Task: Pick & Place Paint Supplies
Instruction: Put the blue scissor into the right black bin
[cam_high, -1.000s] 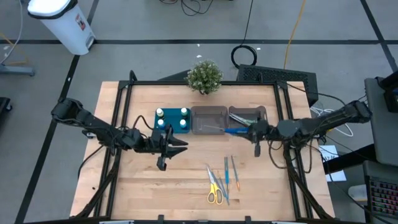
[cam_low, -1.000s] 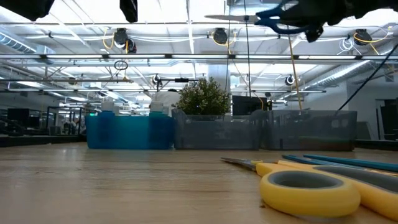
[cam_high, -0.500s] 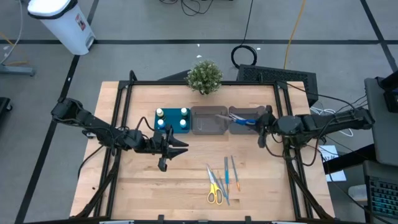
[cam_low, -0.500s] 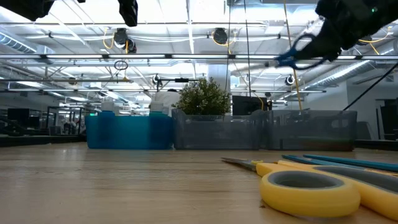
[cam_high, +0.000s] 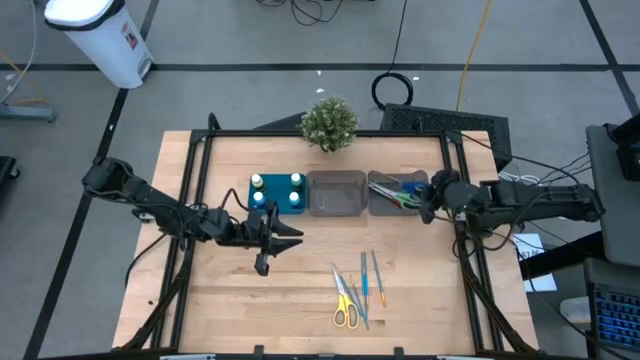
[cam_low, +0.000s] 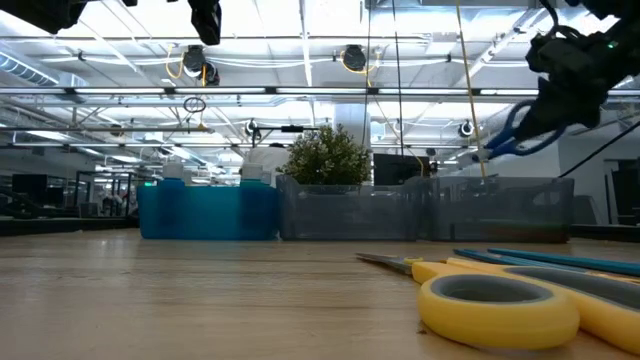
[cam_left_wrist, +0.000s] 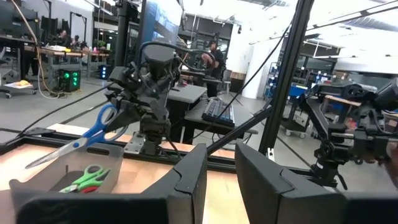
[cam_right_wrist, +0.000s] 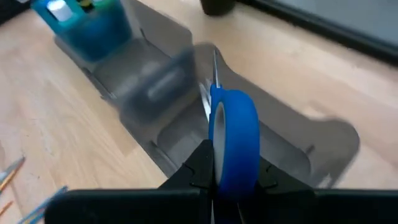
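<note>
Above the right-hand grey bin (cam_high: 398, 193), blue scissors (cam_left_wrist: 84, 137) hang blades-down, handle clamped in the right gripper (cam_high: 428, 199) jaws: the placing step. Green scissors (cam_left_wrist: 85, 178) already lie inside. Next, judging by this, the jaws must lower and release. Yellow scissors (cam_high: 345, 303) and blue sticks (cam_high: 378, 277) remain on the desk (cam_high: 230, 300). Left gripper (cam_high: 275, 238) waits mid-desk, jaws parted, holding nothing.

right gripper (cam_high: 428, 199) at table's right side, fingers clamped; left gripper (cam_high: 288, 233) mid-table, fingers parted.
</note>
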